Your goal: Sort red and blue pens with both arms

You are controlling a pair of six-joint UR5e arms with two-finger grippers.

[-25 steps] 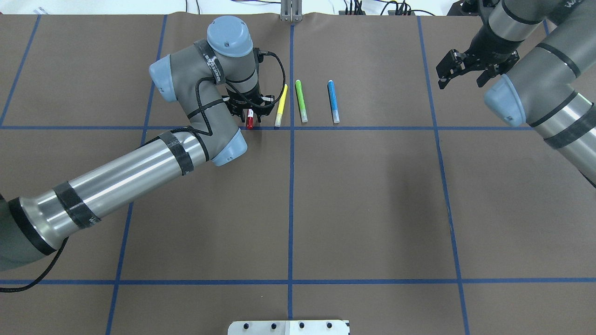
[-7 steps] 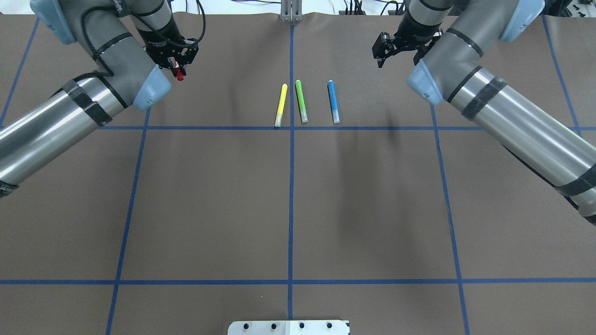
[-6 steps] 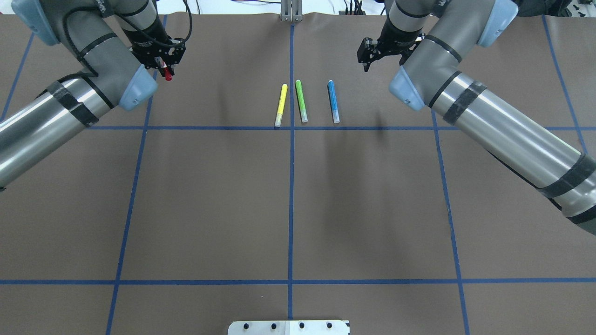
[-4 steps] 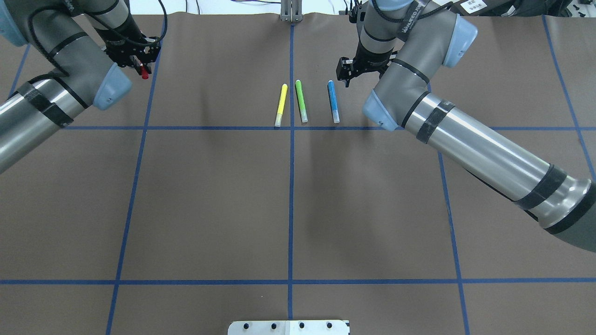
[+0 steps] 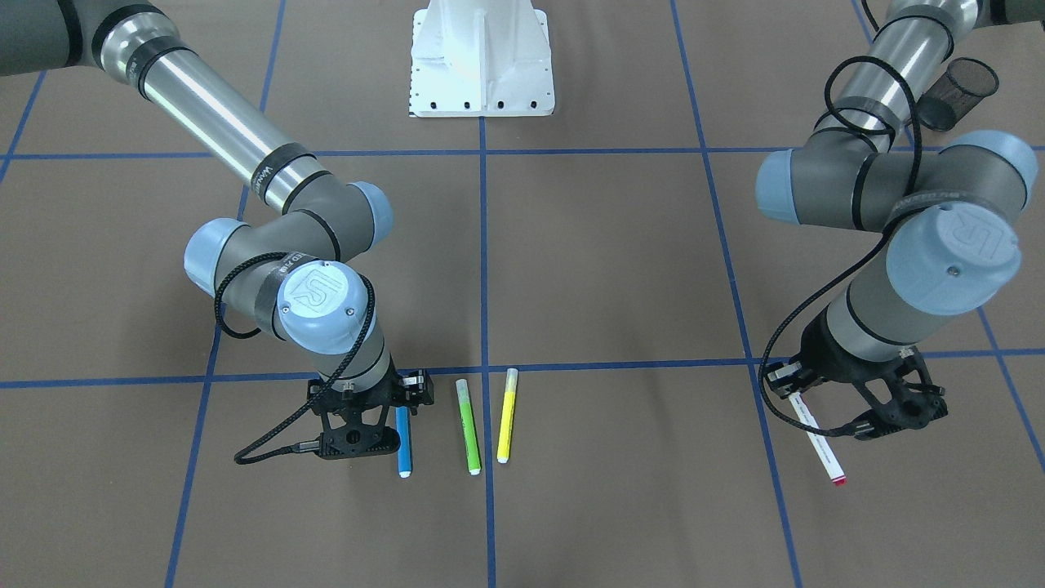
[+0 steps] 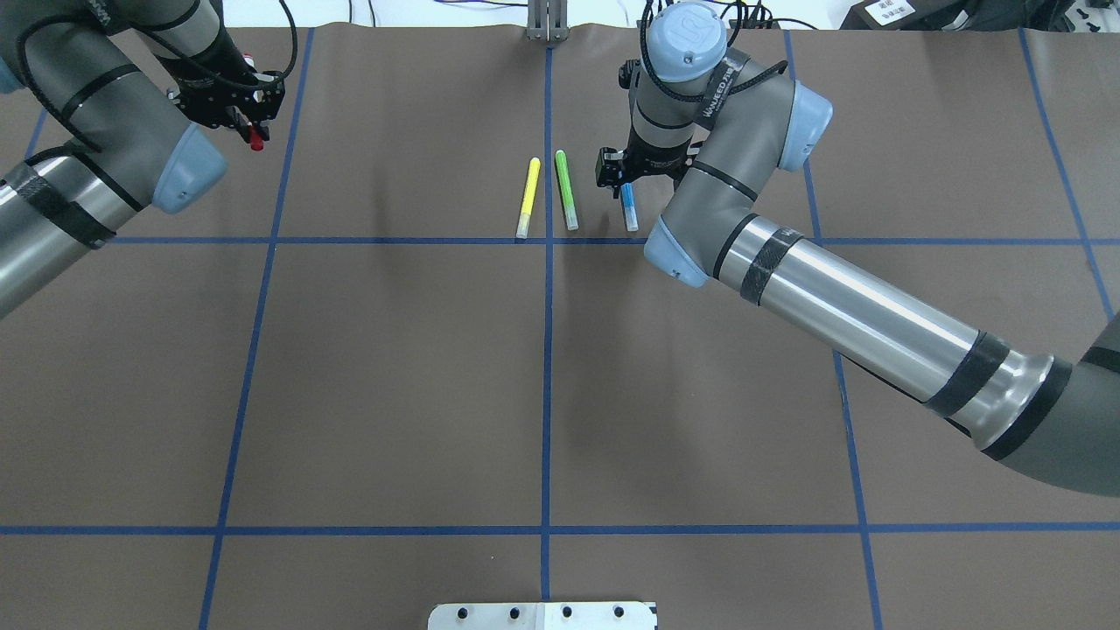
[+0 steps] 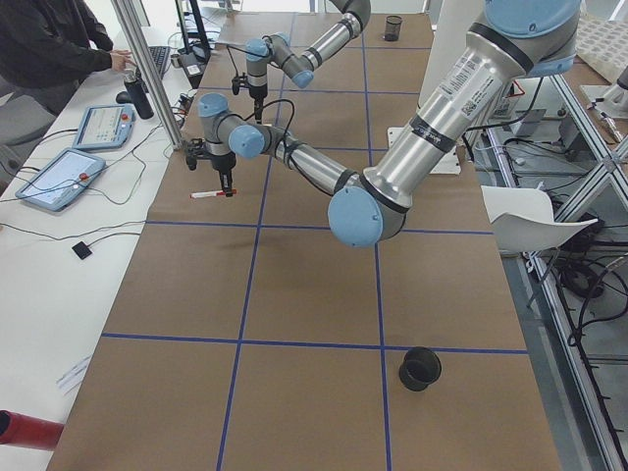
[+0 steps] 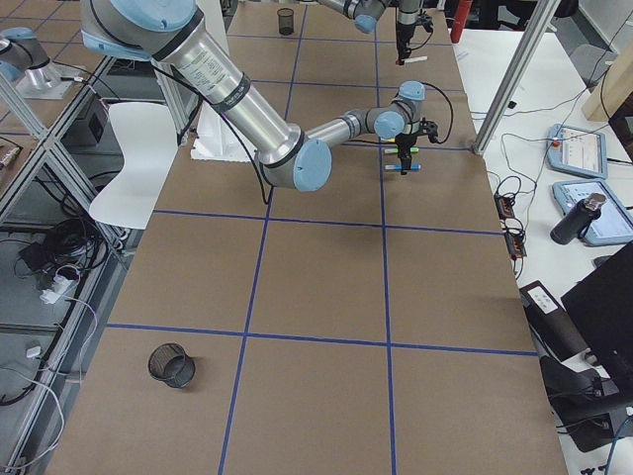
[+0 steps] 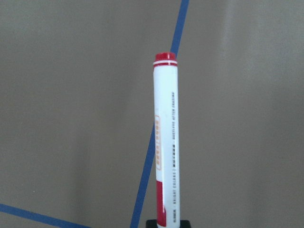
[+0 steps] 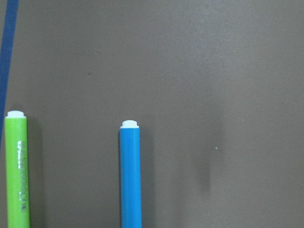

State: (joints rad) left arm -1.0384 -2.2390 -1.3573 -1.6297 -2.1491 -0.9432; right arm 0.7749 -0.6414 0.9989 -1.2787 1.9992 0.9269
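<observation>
The red pen [image 5: 819, 441], white-barrelled with a red end, hangs above the table at the far left with my left gripper [image 6: 242, 115] shut on one end of it. In the left wrist view the red pen [image 9: 165, 142] sticks straight out over a blue tape line. The blue pen [image 6: 629, 210] lies on the table right of the centre line. My right gripper [image 6: 623, 173] hovers open just above its far half, not holding it. The right wrist view shows the blue pen [image 10: 130, 180] lying free.
A green marker [image 6: 566, 191] and a yellow marker [image 6: 528, 198] lie side by side just left of the blue pen. A black mesh cup [image 5: 960, 92] stands near the left arm's base side; another mesh cup [image 8: 170, 364] sits at the table's right end.
The left arm has carried the red pen away from the marker row to the far left. The right arm has swung in from the right and come down over the blue pen.
</observation>
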